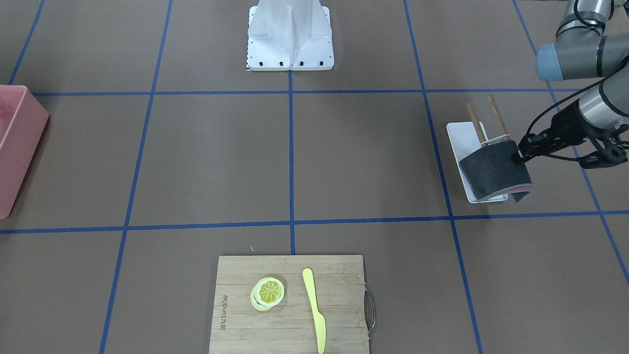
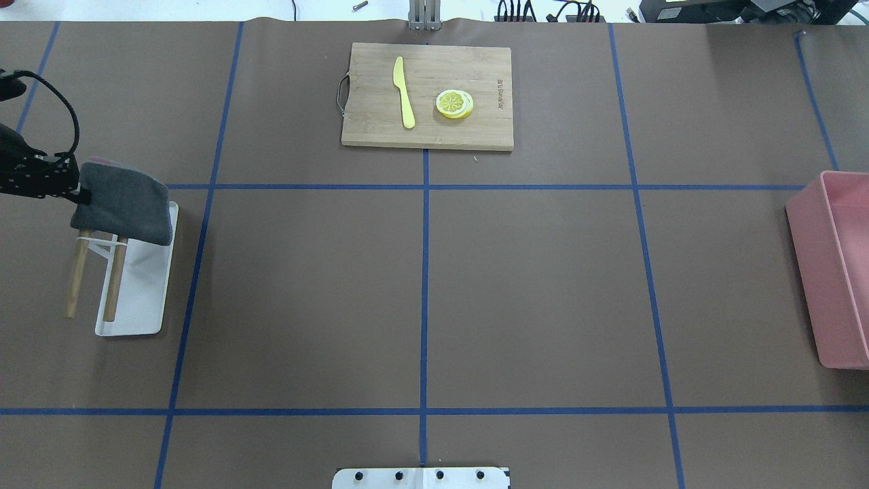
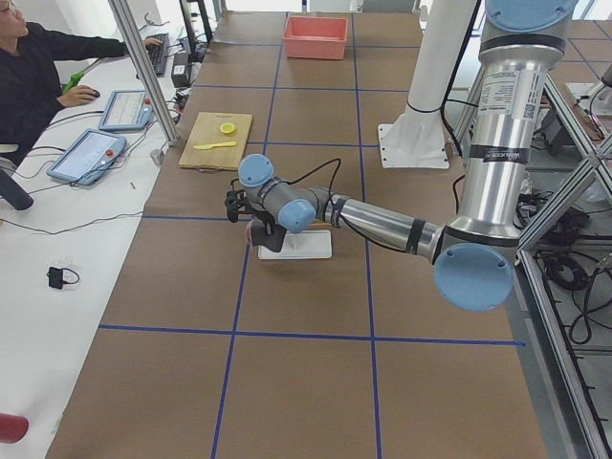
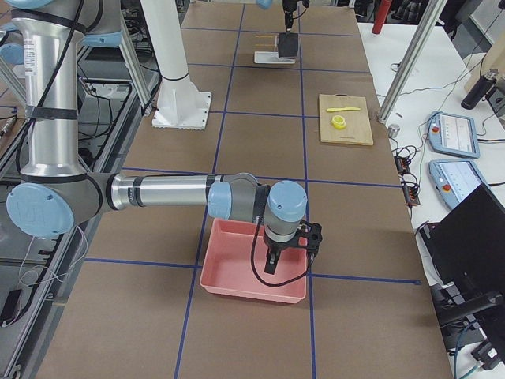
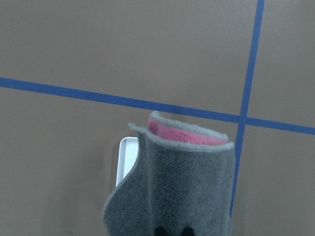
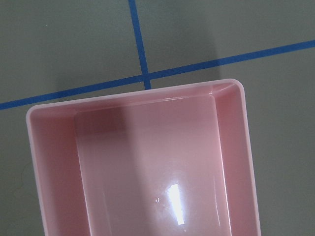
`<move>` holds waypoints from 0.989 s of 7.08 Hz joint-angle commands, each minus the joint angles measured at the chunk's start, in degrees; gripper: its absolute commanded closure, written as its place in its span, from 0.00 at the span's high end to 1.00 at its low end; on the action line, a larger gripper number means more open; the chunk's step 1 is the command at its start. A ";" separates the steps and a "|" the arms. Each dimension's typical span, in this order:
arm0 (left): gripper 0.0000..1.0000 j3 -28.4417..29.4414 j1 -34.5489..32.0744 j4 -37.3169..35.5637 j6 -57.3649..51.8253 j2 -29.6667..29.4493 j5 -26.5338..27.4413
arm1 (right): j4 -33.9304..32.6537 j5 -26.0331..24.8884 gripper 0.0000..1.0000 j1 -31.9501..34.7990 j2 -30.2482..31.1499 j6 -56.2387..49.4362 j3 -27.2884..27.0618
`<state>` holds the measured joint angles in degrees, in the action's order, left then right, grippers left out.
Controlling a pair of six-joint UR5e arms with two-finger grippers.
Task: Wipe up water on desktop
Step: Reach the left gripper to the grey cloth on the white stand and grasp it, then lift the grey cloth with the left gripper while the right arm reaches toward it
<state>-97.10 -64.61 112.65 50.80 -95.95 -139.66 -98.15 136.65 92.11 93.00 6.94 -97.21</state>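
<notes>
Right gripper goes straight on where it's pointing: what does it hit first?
Probably the floor of the pink bin: the right gripper points down into it, and its wrist view shows only bare bin below. Depth is unclear.

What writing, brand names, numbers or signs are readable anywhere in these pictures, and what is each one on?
Cutting board: a burnt-in brand word beside one short edge, too blurred to read surely.
Left arm: a white sticker and dark lettering on its upright tube, too small to read.
Tablets: lit screens, text too small to read.
Cloth and pink bin: no writing shows.
</notes>
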 commanded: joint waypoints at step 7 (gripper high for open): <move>0.00 -5.55 -9.13 -1.03 21.10 -5.01 -11.69 | 0.85 -0.07 1.00 -9.10 -4.31 -0.09 -10.69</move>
<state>-102.05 -73.31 111.59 62.50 -97.86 -150.92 -97.71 136.60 86.89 90.00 6.86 -105.29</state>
